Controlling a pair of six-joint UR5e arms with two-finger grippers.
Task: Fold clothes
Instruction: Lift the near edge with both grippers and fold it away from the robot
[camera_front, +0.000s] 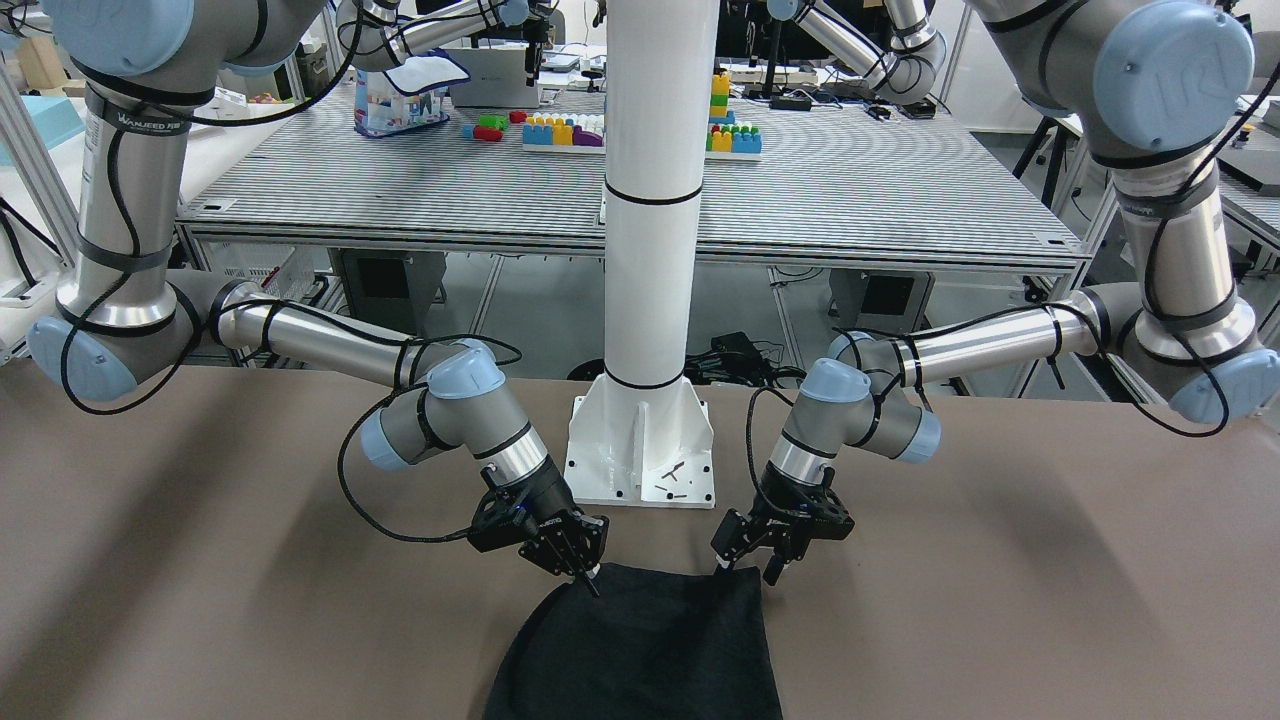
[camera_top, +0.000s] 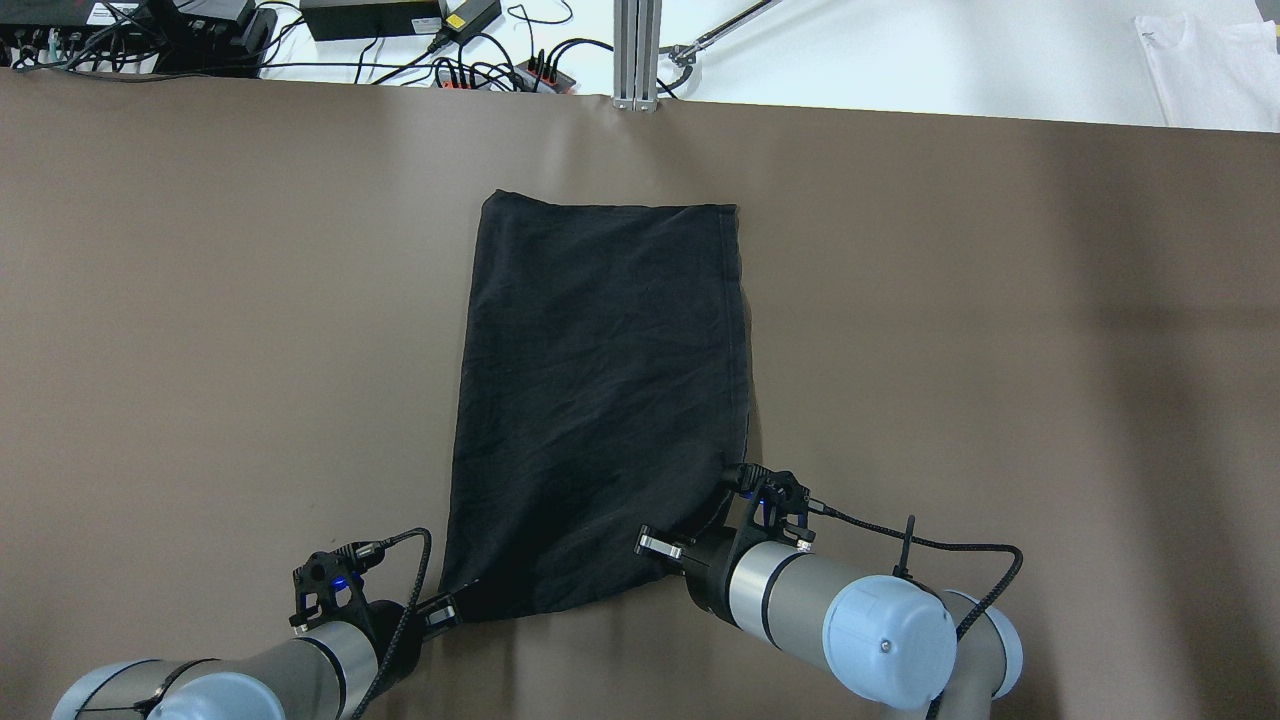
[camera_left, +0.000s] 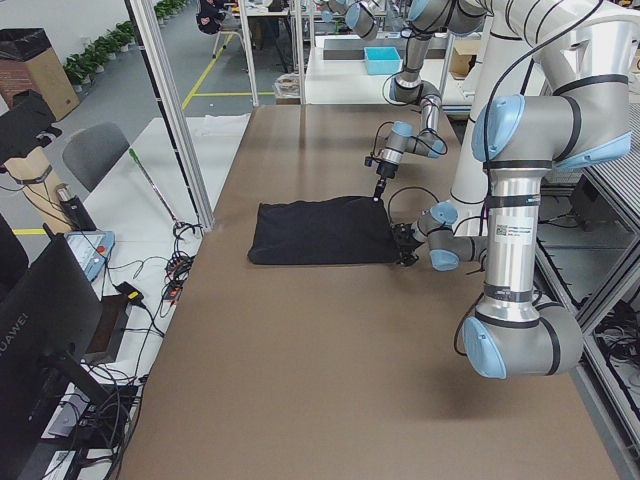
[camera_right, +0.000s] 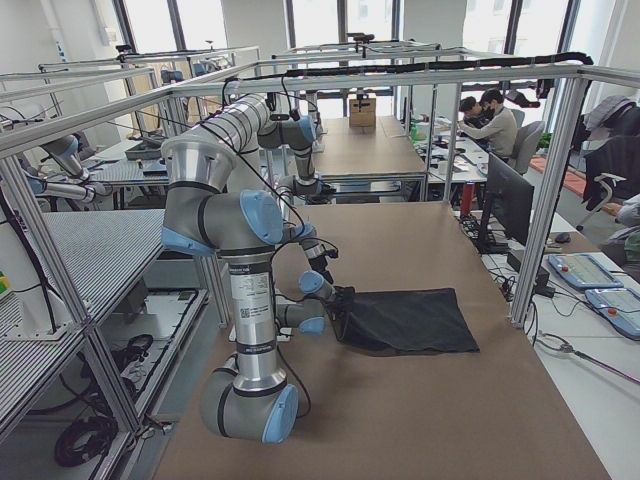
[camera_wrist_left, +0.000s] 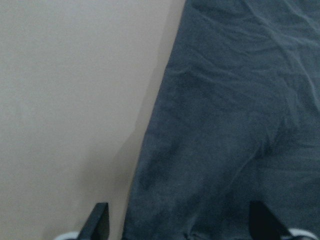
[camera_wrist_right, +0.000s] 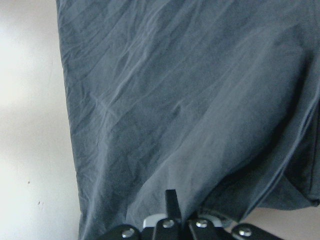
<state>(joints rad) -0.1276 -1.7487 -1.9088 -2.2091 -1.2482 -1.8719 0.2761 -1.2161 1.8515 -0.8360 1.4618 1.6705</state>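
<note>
A black cloth (camera_top: 600, 400) lies in the middle of the brown table (camera_top: 200, 300), with one corner held up off it. It looks like a tall box shape with a few small wrinkles.

From above, the left gripper (camera_front: 745, 570) is at the cloth's 7 o'clock corner. Its two fingers (camera_wrist_left: 100, 220) are spread wide apart. One is over the table and one is over the cloth, with the cloth's edge between them. It holds nothing.

The right gripper (camera_front: 590, 578) is at the cloth's 5 o'clock corner. Its fingers are pressed together and pinch the cloth there. The cloth is bunched up a little at that corner.

A white pole (camera_front: 650, 250) stands at the robot's edge of the table, between the two arms.
</note>
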